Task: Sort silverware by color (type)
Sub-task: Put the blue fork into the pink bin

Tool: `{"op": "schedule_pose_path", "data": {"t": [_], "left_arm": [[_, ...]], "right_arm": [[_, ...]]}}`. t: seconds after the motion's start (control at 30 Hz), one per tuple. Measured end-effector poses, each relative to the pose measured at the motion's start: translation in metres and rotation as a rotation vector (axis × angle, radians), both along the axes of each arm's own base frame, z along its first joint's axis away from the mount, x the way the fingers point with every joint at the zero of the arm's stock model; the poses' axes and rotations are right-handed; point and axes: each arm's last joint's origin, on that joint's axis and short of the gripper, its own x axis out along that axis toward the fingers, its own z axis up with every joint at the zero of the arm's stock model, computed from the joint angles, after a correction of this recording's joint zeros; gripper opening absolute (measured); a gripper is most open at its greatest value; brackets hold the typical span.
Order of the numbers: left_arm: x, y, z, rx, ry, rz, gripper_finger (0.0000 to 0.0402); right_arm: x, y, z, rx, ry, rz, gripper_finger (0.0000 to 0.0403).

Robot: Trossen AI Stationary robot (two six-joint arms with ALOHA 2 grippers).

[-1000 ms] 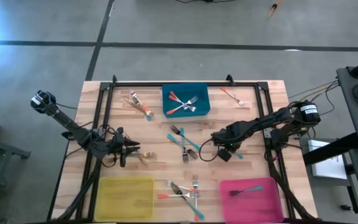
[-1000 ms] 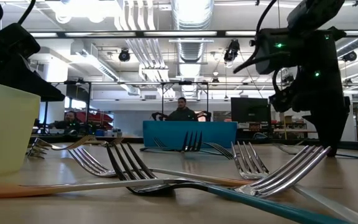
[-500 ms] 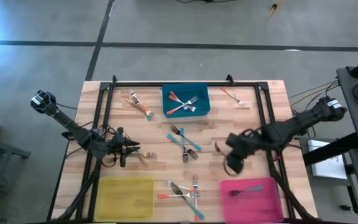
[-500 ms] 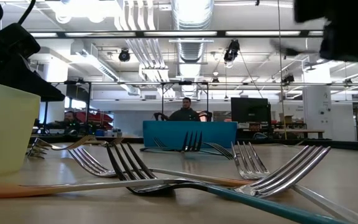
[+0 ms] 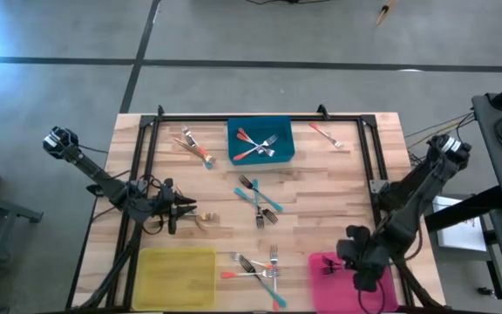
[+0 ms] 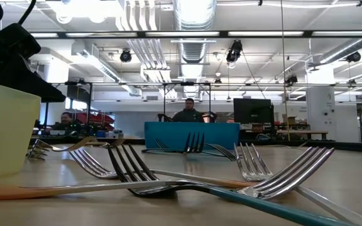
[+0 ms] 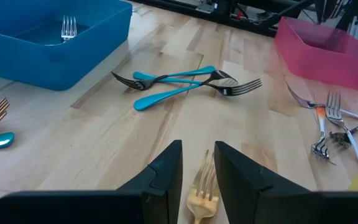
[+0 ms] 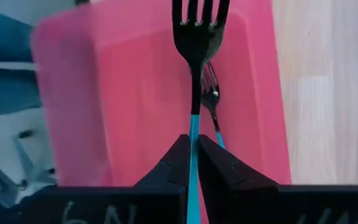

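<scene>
R gripper (image 8: pixel 192 163): over the pink bin (image 5: pixel 325 288), near-right corner of table; fingers clenched on a teal-handled fork (image 8: pixel 194 37), tines pointing out ahead over the bin floor
pink bin contents: 2nd teal-handled fork (image 8: pixel 212 93) lying on the floor, just under/beside the held one
L gripper (image 7: pixel 199 163): low over left-mid table; fingers part-spread in the air above a gold fork (image 7: pixel 204 186), not pinching it; gold fork flat on wood
L arm (image 5: pixel 103 181): comes in from left edge of table, gripper (image 5: pixel 184 209) over the wood, farther back than the yellow bin
blue bin (image 5: pixel 260 139): far-centre by back rail; holds a red-handled fork (image 5: pixel 244 136) + another fork crossed over it
table centre: pair of teal forks (image 5: pixel 255 196) crossed, well apart from both grippers, open wood around them
far-left: small fork pile (image 5: pixel 194 146), gold + teal, beside the blue bin
far-right: 1 red-handled fork (image 5: pixel 325 134) alone near back-right corner
near edge: tangle of forks (image 5: pixel 260 269) between yellow bin (image 5: pixel 178 277) and pink bin, red + teal handles, one teal handle reaching the table's front edge
yellow bin: near-left corner, no forks seen in it
free room: wide bare wood right-mid, between centre forks and R arm; strip between L gripper and centre forks also bare
low view: fork tines close to lens, yellow bin wall at left, blue bin far back; people seated in room beyond
</scene>
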Motion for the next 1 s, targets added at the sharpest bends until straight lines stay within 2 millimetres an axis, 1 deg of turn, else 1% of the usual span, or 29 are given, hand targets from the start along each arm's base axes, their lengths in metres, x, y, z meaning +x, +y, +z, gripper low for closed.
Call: {"op": "schedule_pose_path", "data": {"t": [0.2,0.3,0.5,0.67,0.8,0.87,1.0], "left_arm": [[0.000,0.000,0.000,0.000,0.000,0.000,0.0077],[0.000,0.000,0.000,0.000,0.000,0.000,0.0077],[0.000,0.000,0.000,0.000,0.000,0.000,0.0077],[0.000,0.000,0.000,0.000,0.001,0.000,0.0077],[0.000,0.000,0.000,0.000,0.001,0.000,0.0077],[0.000,0.000,0.000,0.001,0.001,0.000,0.0077],[0.000,0.000,0.000,0.000,0.000,0.000,0.0077]], "right_arm": [[0.001,0.009,-0.014,0.010,0.109,0.073,0.0013],[0.001,0.011,-0.018,0.014,0.135,0.114,0.0023],[0.001,0.011,-0.019,0.006,0.133,0.148,0.0075],[0.003,0.008,-0.016,0.023,0.133,0.118,0.0112],[0.007,-0.001,-0.011,0.044,0.153,0.017,0.0122],[0.011,-0.012,-0.006,0.024,0.191,-0.062,0.0122],[0.022,-0.036,0.011,-0.051,0.270,-0.212,0.0116]]}}
